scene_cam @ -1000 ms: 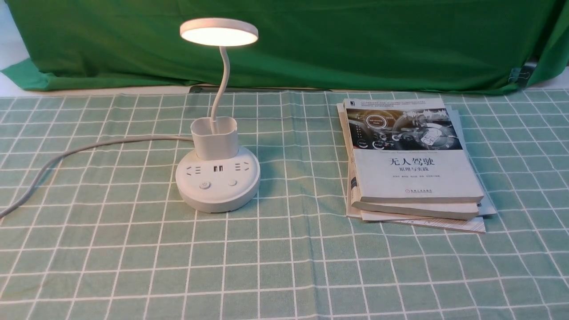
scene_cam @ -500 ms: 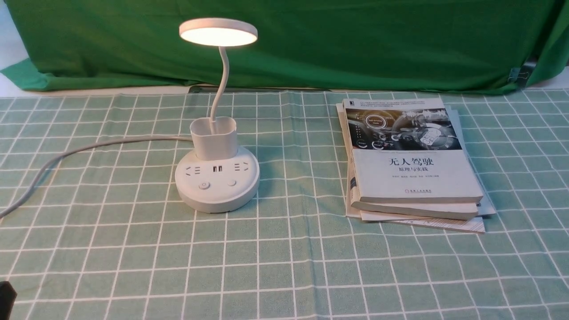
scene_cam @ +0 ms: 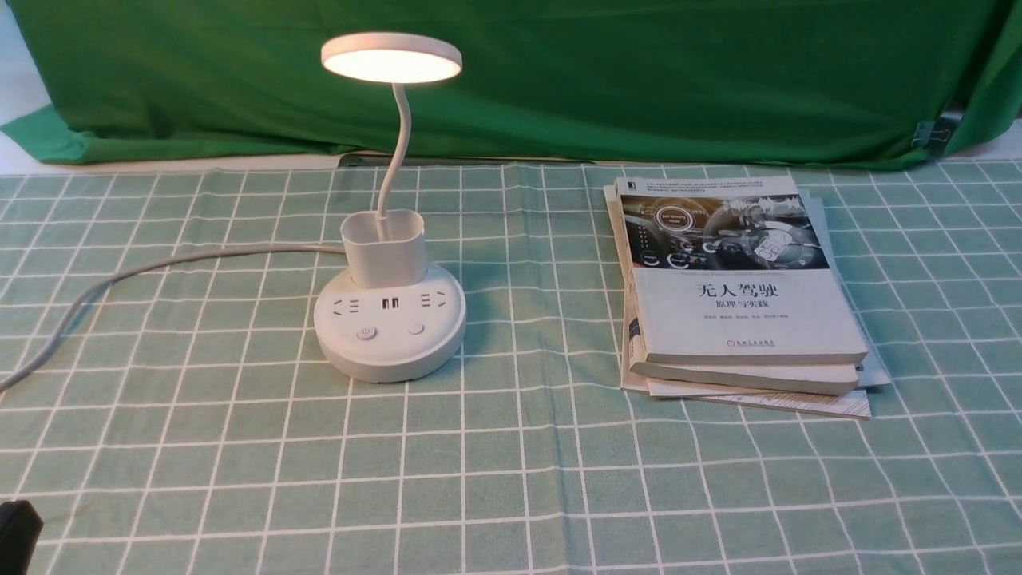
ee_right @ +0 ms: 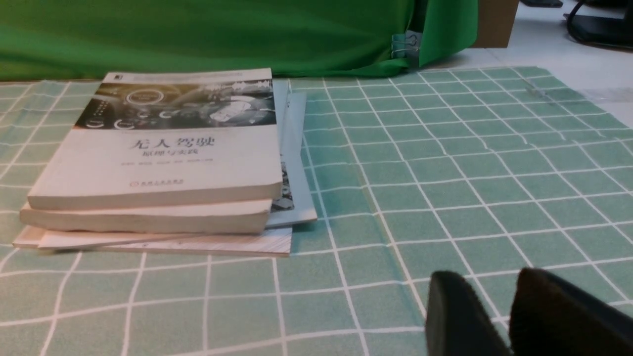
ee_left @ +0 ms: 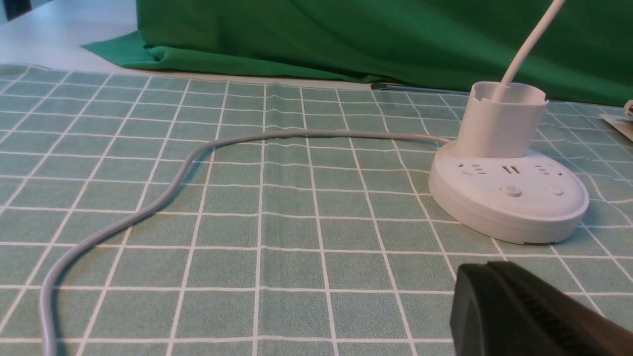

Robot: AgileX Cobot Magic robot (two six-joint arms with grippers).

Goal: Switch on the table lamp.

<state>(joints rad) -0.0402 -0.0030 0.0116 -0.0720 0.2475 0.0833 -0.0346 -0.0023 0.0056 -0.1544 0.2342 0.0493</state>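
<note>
The white table lamp (scene_cam: 390, 335) stands left of centre on the checked cloth, and its flat disc head (scene_cam: 391, 57) glows. Two buttons (scene_cam: 366, 333) sit at the front of its round base, below the cup-shaped holder (scene_cam: 383, 247). The left wrist view shows the base (ee_left: 509, 212) and holder beyond my left gripper (ee_left: 487, 269), which is shut with nothing in it, well short of the base. A dark corner of that gripper (scene_cam: 16, 531) shows at the front view's lower left. My right gripper (ee_right: 489, 284) hovers low over bare cloth, its fingers slightly open and empty.
A grey power cord (scene_cam: 160, 263) runs from the lamp's base leftward across the cloth. A stack of books (scene_cam: 742, 295) lies right of the lamp, also seen ahead of the right gripper (ee_right: 158, 158). A green backdrop (scene_cam: 639, 80) hangs along the far edge.
A dark part of my left gripper has come into the front view's lower left corner. The lamp's head glows in all three frames, and the lamp and books have not moved.
</note>
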